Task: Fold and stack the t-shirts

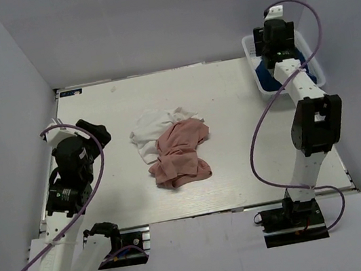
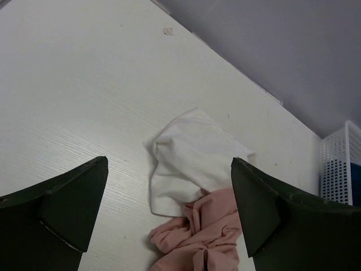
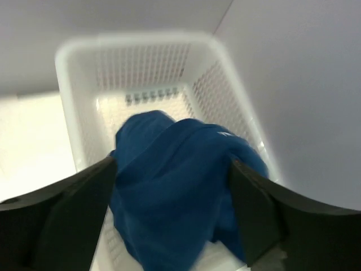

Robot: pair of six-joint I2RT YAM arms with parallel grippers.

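A crumpled white t-shirt (image 1: 151, 130) and a dusty pink t-shirt (image 1: 182, 152) lie bunched together mid-table, the pink one overlapping the white one's near side. Both also show in the left wrist view, white (image 2: 192, 152) and pink (image 2: 208, 231). My left gripper (image 2: 169, 192) is open and empty, hovering left of the pile (image 1: 94, 130). The navy blue t-shirt (image 3: 175, 169) lies heaped in the white lattice basket (image 3: 141, 62). My right gripper (image 3: 172, 186) is open, its fingers either side of the navy heap.
The basket (image 1: 249, 49) stands at the far right corner against the wall. Grey walls close in the table on the left, back and right. The right arm's purple cable loops over the table's right side.
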